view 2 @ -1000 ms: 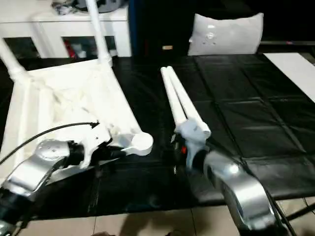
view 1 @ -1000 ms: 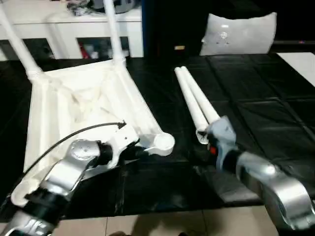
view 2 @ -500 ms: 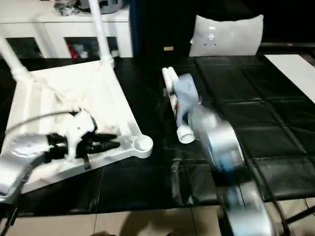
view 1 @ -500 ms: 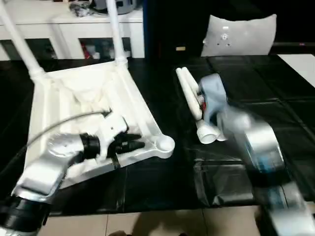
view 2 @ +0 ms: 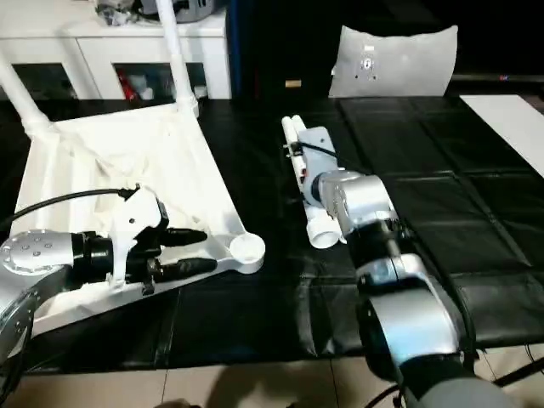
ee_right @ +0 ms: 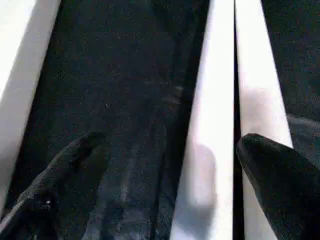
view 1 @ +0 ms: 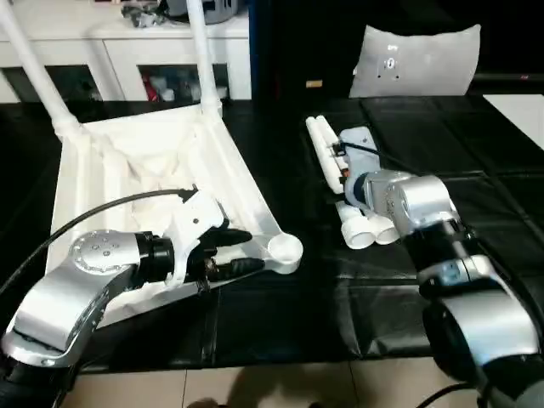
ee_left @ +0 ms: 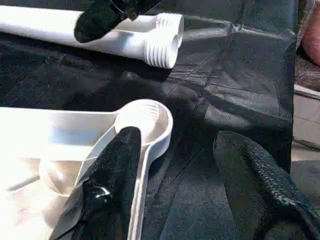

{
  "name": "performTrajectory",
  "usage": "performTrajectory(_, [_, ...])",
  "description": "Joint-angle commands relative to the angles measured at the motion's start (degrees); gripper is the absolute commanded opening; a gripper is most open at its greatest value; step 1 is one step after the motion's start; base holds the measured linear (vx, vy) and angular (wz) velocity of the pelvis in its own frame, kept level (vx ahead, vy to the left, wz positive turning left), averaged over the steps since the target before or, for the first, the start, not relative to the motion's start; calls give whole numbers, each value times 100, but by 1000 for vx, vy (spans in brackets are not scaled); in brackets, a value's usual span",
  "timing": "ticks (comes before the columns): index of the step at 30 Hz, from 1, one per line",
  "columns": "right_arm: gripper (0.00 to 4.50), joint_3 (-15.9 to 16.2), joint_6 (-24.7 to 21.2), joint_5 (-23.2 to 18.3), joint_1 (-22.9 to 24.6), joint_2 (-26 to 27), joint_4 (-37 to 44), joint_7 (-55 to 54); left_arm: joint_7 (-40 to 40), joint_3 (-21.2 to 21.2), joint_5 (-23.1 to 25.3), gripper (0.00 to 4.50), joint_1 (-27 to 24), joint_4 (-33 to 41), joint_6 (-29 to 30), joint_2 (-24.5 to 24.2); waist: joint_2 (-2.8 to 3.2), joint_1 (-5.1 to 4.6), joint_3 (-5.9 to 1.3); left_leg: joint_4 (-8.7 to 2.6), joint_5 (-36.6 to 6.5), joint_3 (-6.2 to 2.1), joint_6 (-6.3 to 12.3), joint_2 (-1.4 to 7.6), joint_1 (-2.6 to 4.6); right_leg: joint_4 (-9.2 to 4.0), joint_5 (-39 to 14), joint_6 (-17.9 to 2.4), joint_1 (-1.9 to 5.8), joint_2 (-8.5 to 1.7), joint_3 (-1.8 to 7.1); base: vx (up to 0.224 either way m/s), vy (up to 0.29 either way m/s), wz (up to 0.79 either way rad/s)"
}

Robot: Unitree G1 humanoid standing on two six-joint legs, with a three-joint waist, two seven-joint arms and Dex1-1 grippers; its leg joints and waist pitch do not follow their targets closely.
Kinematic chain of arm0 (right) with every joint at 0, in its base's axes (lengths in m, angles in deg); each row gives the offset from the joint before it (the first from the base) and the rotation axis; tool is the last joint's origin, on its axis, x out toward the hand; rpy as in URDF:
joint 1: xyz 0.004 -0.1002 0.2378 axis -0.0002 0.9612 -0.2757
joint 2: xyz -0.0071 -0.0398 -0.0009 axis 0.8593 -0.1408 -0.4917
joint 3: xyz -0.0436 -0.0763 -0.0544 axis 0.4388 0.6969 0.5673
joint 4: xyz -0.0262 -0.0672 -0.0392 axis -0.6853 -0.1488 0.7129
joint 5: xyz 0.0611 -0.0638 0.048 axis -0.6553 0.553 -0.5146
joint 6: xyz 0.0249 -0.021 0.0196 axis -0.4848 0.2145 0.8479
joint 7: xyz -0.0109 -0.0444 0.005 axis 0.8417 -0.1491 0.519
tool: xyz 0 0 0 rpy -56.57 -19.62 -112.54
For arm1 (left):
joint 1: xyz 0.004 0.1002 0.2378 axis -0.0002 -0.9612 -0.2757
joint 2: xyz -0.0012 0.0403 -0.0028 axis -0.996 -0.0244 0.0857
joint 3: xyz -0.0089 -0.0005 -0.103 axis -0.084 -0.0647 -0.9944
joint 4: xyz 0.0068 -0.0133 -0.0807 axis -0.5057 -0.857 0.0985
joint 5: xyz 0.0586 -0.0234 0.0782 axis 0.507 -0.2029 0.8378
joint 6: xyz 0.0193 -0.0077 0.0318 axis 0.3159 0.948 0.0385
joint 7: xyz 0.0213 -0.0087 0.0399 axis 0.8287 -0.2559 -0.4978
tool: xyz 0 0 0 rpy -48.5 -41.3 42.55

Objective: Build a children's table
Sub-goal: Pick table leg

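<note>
Your upturned white plastic table top [view 1: 153,170] lies on the black mat [view 1: 476,212]; beside it the two loose white tapered legs [view 2: 299,174]. Your left gripper [view 1: 242,252], fingers apart, straddles its near edge; your right gripper [ee_right: 170,185] hangs wide over those legs

No legible text, labels, brands or numbers on anything in view

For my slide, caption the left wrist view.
Left gripper open at the upturned tabletop's empty corner socket, one finger on its rim; two loose legs' threaded ends lie beyond on black matting.
</note>
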Motion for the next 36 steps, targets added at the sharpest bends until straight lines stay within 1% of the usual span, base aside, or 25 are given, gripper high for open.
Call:
performTrajectory(1, [450,12,199,94,-262,-28,-489,116,-115,22,26,293,77,106,94,-36,12,1,-343,-357,-1404,-41,-287,118,58,-397,-1671,-966,262,-362,260,0,0,0])
performTrajectory(4, [450,158,306,250,-328,-65,-763,167,-145,8,5,306,76,120,139,-27,9,4,-334,-351,-1389,-35,-260,118,41,-408,-1676,-966,269,-364,262,0,0,0])
performTrajectory(5, [450,128,402,266,-399,-63,-993,193,-167,19,7,329,86,139,167,-42,-10,1,-348,-345,-1330,-30,-249,121,41,-398,-1601,-979,272,-367,265,0,0,0])
performTrajectory(7, [450,69,494,255,-470,-47,-1215,224,-183,32,14,329,94,160,195,-62,6,3,-349,-346,-1298,-34,-233,123,37,-387,-1519,-1026,278,-366,260,0,0,0])
performTrajectory(9, [450,38,532,245,-499,-38,-1314,241,-186,39,20,329,94,171,204,-74,2,2,-346,-344,-1285,-28,-211,122,36,-384,-1454,-1059,275,-356,258,0,0,0])
performTrajectory(11, [450,-21,611,233,-585,2,-1717,396,-263,2,1,329,103,180,273,-67,11,0,-354,-336,-1306,-27,-205,121,37,-377,-1469,-1085,275,-364,256,0,0,0])
performTrajectory(12, [450,-21,611,233,-585,2,-1717,396,-263,2,1,329,103,180,273,-67,14,-1,-343,-339,-1380,-29,-199,124,40,-388,-1543,-1102,267,-366,253,0,0,0])
performTrajectory(13, [450,-27,648,244,-613,11,-1867,448,-313,-11,-8,329,118,173,302,-41,-15,-4,-336,-343,-1406,-27,-193,125,37,-397,-1597,-1090,269,-365,252,0,0,0])
performTrajectory(15, [450,-7,689,291,-658,30,-2090,564,-428,-49,-24,329,152,150,348,30,4,-1,-341,-339,-1401,-31,-191,127,34,-388,-1608,-1101,271,-368,252,0,0,0])
performTrajectory(18, [450,-53,641,276,-700,57,-2258,620,-559,-130,-27,329,176,113,381,118,6,5,-339,-340,-1409,-34,-183,134,36,-390,-1587,-1123,272,-371,250,0,0,0])
performTrajectory(19, [450,-113,591,224,-718,67,-2328,657,-623,-131,8,329,190,79,384,139,38,2,-341,-339,-1447,-40,-190,134,41,-384,-1612,-1124,269,-369,247,0,0,0])
performTrajectory(20, [450,-113,591,224,-718,67,-2328,657,-623,-131,8,329,190,79,384,139,30,-4,-341,-338,-1473,-38,-191,135,45,-390,-1621,-1119,265,-365,245,0,0,0])
performTrajectory(21, [450,-135,562,202,-719,71,-2375,706,-681,-124,50,329,194,58,368,157,-46,-11,-340,-341,-1476,-30,-173,134,35,-401,-1648,-1111,275,-367,245,0,0,0])
performTrajectory(22, [450,-151,523,178,-707,80,-2410,771,-749,-140,79,329,193,48,362,186,-17,6,-341,-338,-1449,-37,-165,133,37,-391,-1678,-1093,273,-376,247,0,0,0])
performTrajectory(23, [450,-166,524,171,-711,87,-2464,816,-793,-153,91,329,191,47,363,205,-9,7,-339,-338,-1439,-38,-165,138,39,-393,-1683,-1088,266,-378,247,0,0,0])
performTrajectory(24, [450,-157,531,185,-707,92,-2508,850,-844,-181,93,329,191,57,374,233,-87,-6,-337,-340,-1431,-26,-142,140,31,-407,-1709,-1080,268,-372,245,0,0,0])
performTrajectory(25, [450,-161,555,205,-718,97,-2566,876,-881,-196,86,329,193,66,388,247,-67,8,-336,-340,-1408,-37,-146,139,28,-388,-1730,-1073,275,-383,247,0,0,0])
performTrajectory(26, [432,-161,556,205,-719,97,-2569,877,-883,-197,86,335,193,66,388,248,-40,10,-336,-336,-1427,-34,-157,141,38,-397,-1775,-1065,257,-385,251,0,0,0])
performTrajectory(28, [414,-201,570,185,-725,108,-2610,895,-927,-212,96,337,182,88,375,256,-33,10,-332,-344,-1503,-41,-190,150,54,-401,-1803,-1063,244,-379,246,0,0,0])
performTrajectory(29, [411,-234,598,184,-730,120,-2662,918,-966,-219,98,337,173,99,364,264,-74,7,-330,-347,-1508,-42,-197,152,44,-390,-1784,-1069,248,-380,245,0,0,0])
performTrajectory(30, [402,-318,606,126,-729,132,-2699,934,-1025,-218,142,337,147,106,329,266,-57,9,-330,-346,-1524,-45,-209,151,50,-389,-1783,-1075,243,-381,245,0,0,0])
performTrajectory(31, [388,-340,609,115,-730,135,-2711,939,-1041,-217,152,337,142,107,320,266,-61,3,-328,-350,-1576,-47,-219,155,55,-394,-1778,-1068,239,-378,245,0,0,0])
performTrajectory(34, [367,-484,618,59,-724,118,-2782,943,-1117,-195,214,337,119,90,286,246,-86,0,-326,-350,-1591,-45,-218,151,53,-395,-1786,-1057,241,-380,247,0,0,0])
performTrajectory(35, [352,-576,596,2,-707,84,-2807,983,-1116,-191,218,337,97,93,270,227,-116,2,-324,-347,-1575,-41,-199,148,47,-401,-1837,-1043,246,-388,250,0,0,0])
performTrajectory(36, [352,-597,592,-12,-705,78,-2816,1000,-1122,-190,213,337,90,98,265,223,-110,7,-324,-345,-1563,-41,-194,146,45,-400,-1858,-1034,249,-392,251,0,0,0])
